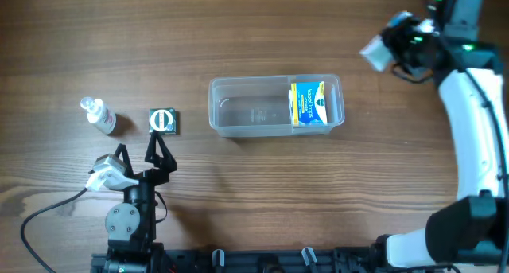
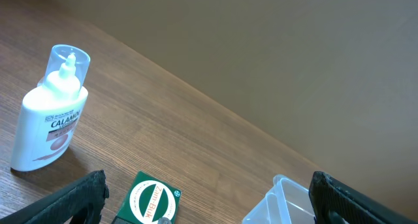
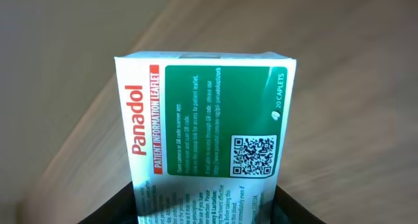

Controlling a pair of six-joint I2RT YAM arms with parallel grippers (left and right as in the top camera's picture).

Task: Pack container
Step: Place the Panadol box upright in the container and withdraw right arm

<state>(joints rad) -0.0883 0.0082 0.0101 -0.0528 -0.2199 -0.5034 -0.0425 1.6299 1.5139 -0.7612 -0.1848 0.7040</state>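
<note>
The clear plastic container (image 1: pixel 246 106) stands mid-table with a blue and yellow box (image 1: pixel 308 103) in its right end; its corner shows in the left wrist view (image 2: pixel 284 198). My right gripper (image 1: pixel 390 46) is raised at the far right and is shut on a white Panadol box (image 3: pixel 206 126), which also shows in the overhead view (image 1: pixel 375 52). My left gripper (image 1: pixel 141 155) is open and empty, near the front left, just short of a green Zam-Buk tin (image 1: pixel 163 120) (image 2: pixel 151 201). A white calamine bottle (image 1: pixel 99 116) (image 2: pixel 52 110) stands left of the tin.
The left arm's base and a cable (image 1: pixel 48 213) lie at the front left edge. The right arm (image 1: pixel 477 122) runs down the right side. Bare wooden table lies around the container.
</note>
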